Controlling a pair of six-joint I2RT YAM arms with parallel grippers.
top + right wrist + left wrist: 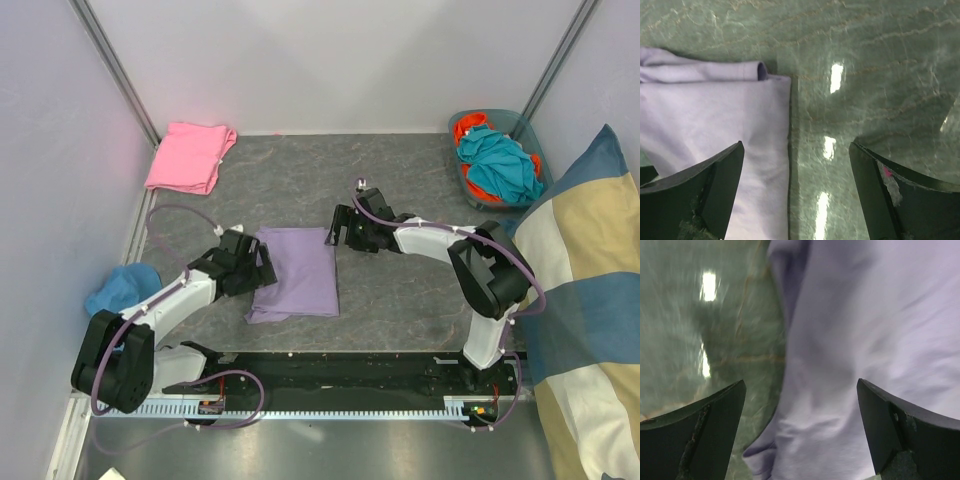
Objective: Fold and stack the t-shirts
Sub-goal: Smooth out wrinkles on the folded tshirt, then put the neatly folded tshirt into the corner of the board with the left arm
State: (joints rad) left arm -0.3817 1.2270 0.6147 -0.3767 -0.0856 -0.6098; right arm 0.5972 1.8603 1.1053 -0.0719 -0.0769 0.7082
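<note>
A folded lavender t-shirt (296, 272) lies flat in the middle of the table. My left gripper (262, 262) stands open at its left edge, and the lavender cloth (855, 340) lies below and between the fingers (705, 430), not gripped. My right gripper (335, 228) is open at the shirt's far right corner. In the right wrist view the shirt's edge (740, 130) runs between the fingers, with the shirt under the left finger (700, 195) and bare table under the right one. A folded pink t-shirt (190, 156) rests at the far left corner.
A teal basket (528, 135) at the far right holds teal and orange clothes. A big blue, cream and tan striped cushion (590, 300) fills the right side. A blue cloth (120, 290) lies bunched by the left wall. Grey marbled table (400, 180) surrounds the shirts.
</note>
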